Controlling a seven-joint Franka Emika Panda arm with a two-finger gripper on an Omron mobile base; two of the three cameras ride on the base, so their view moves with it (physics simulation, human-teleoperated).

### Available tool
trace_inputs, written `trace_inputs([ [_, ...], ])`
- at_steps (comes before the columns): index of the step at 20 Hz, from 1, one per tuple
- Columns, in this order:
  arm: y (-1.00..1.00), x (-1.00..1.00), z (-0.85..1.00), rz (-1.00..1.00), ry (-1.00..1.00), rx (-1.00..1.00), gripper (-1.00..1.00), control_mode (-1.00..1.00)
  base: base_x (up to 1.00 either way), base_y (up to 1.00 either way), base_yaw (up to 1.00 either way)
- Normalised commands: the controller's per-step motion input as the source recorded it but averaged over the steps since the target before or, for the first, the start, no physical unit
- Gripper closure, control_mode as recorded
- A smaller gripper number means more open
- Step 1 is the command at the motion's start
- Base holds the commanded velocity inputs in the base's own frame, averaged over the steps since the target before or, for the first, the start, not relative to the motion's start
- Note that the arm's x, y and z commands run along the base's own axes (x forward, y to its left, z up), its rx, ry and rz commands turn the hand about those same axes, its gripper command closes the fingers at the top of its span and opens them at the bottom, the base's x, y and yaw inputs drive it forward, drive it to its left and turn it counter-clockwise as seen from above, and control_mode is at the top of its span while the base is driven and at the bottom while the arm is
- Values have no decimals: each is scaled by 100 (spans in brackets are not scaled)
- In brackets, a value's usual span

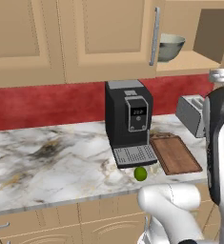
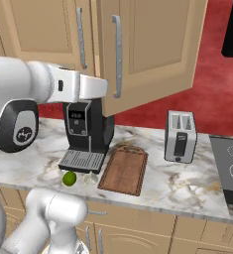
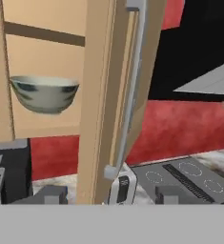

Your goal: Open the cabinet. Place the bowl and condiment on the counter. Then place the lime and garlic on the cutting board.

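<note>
1. Two dark fingertips of the gripper stand well apart in the hand view, released and holding nothing; the silver handle of the cabinet door lies ahead, between their lines and apart from both.
2. Door: swung open, its edge facing the hand; a sideways move toward the shelf would likely strike this edge or the handle and push the door partly shut.
3. Bowl: upright on the cabinet shelf, left of the door edge in the hand view; being wide and smooth-rimmed, it may slip from a shallow pinch or tip off the shelf if nudged.
4. Below the shelf stands the coffee machine on the counter; a dropped bowl would probably hit it.
5. Lime and garlic: near the counter's front edge, just beside the cutting board but not on it; a glancing touch could roll the lime off.
</note>
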Motion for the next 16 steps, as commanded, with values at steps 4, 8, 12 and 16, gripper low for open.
trace_inputs([
  [4, 100, -3, 22, -6, 15, -42, -100, -100, 0, 0, 0],
  [8, 78, 75, 0, -22, 24, -33, -100, -100, 0, 0, 0],
  [12, 16, 100, 0, -33, 20, -24, -100, -100, 0, 0, 0],
  [16, -25, 100, 3, -36, 26, -10, -100, -100, 0, 0, 0],
])
